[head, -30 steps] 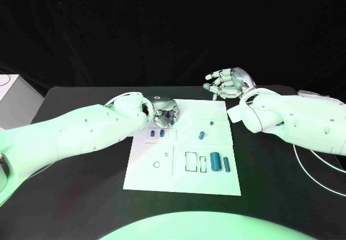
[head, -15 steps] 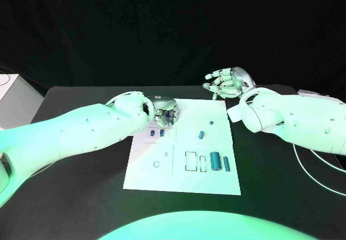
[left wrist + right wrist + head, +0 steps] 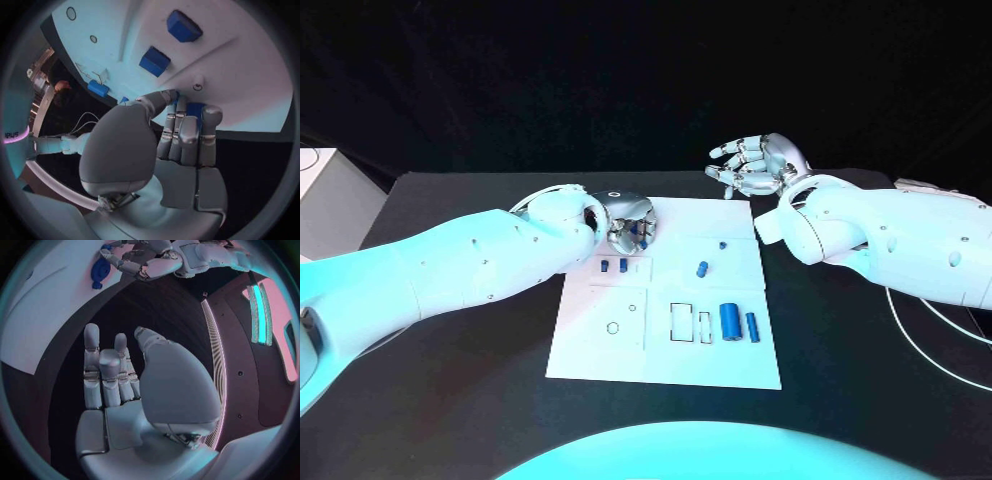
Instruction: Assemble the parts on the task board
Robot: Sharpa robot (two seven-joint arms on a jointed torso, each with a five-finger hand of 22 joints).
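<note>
The job looks barely begun. The left robot hand (image 3: 629,222) sits over the far left corner of the task board (image 3: 596,350), its fingers (image 3: 187,132) curled round a small blue part (image 3: 195,109) — the head view shows blue between them. Loose parts lie on the board: two small blocks (image 3: 615,266), a short peg (image 3: 704,269), a tiny piece (image 3: 723,245) and two cylinders (image 3: 740,323) beside outlined slots (image 3: 682,322). The right robot hand (image 3: 754,166) hangs raised beyond the board's far right corner, fingers loosely apart, holding nothing. Black bench (image 3: 459,360) lies open on both sides of the board — room to move.
</note>
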